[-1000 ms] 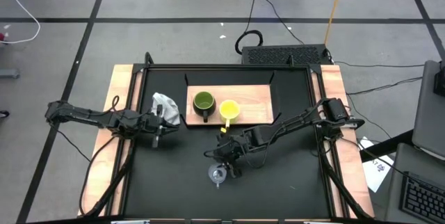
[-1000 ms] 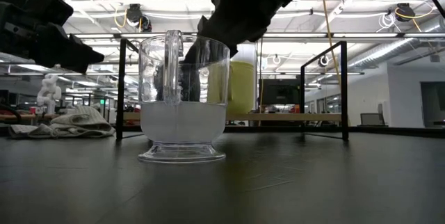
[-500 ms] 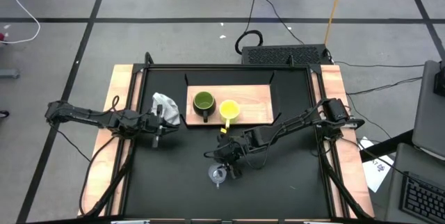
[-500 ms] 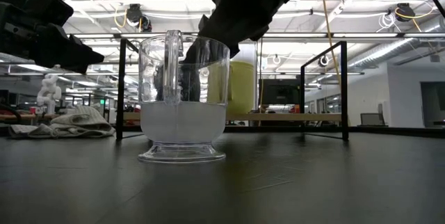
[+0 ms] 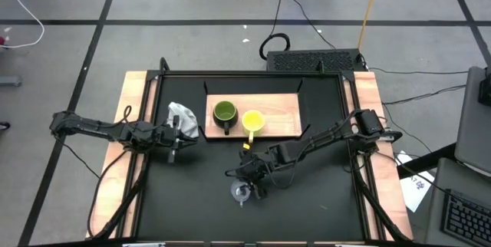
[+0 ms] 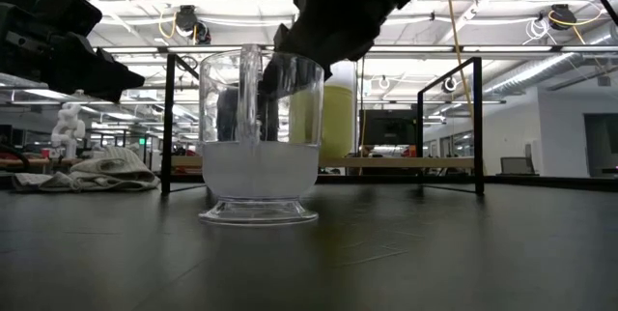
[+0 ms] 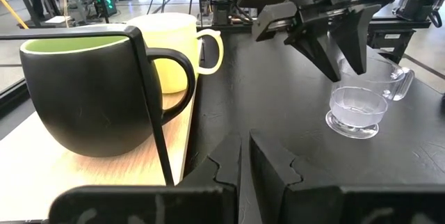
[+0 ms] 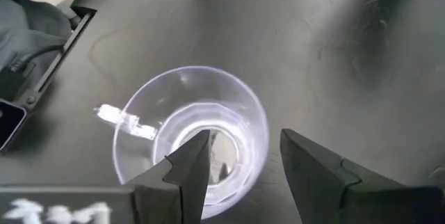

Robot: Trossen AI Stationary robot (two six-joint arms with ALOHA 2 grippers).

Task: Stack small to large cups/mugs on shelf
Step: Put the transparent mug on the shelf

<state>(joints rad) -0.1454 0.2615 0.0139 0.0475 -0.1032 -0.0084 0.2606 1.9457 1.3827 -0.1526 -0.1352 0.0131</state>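
Glass cup (image 6: 259, 137) shifted slightly right at centre frame, handle turned; right gripper (image 8: 240, 165) spread over rim, grasp imminent; left gripper (image 7: 245, 172) together.

Both arms are slender, dark, jointed links with black cables trailing along them. The right gripper (image 8: 240, 165) ends in two matte black wedge-shaped fingers (image 8: 316, 168) with stepped edges. The left gripper (image 7: 245, 161) shows matching black notched fingers.

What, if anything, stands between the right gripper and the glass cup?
Nothing visible. The right gripper hangs open right over the glass cup, one finger inside the rim, the other outside it.
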